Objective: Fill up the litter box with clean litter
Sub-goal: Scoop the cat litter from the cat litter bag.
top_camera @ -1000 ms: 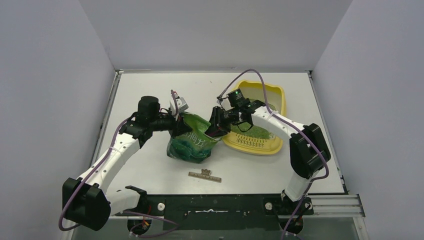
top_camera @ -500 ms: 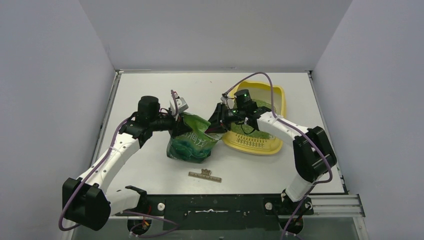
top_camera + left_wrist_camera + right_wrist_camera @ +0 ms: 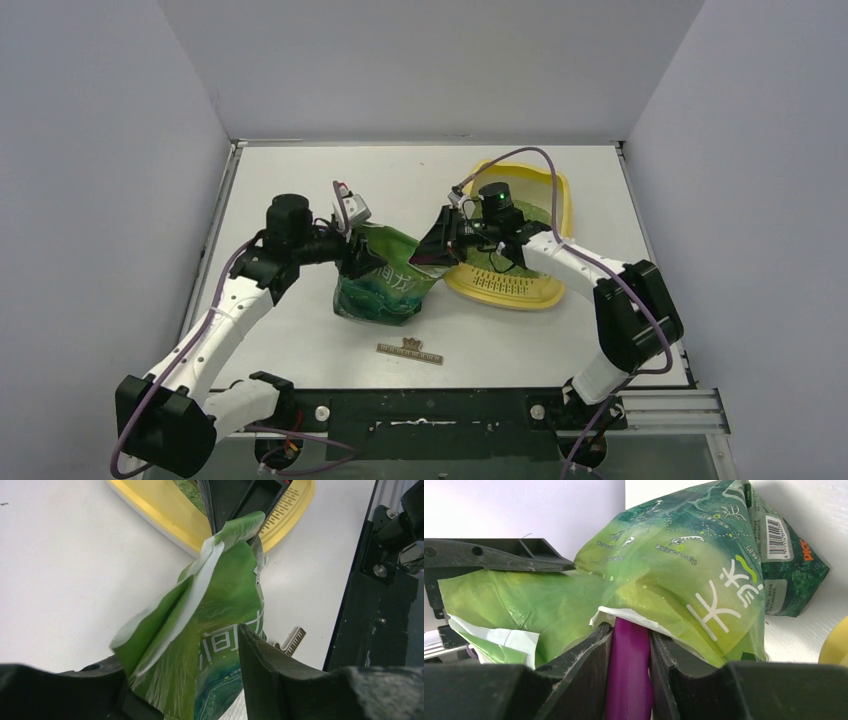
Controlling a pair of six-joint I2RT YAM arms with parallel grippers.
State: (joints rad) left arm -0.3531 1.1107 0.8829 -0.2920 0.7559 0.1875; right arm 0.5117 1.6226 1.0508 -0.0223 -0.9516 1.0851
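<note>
Top external view: the litter box, clean litter inside, is crowded on its left by the green bag, whose edge is straddled by the parted fingers of the left gripper, while the magenta scoop is pinched by the right gripper and 1 strip is seen in front.

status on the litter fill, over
Left gripper: jaws open at bag edge. Right gripper: jaws shut on scoop, in the bag. Box has some litter. Nothing in the way.
</note>
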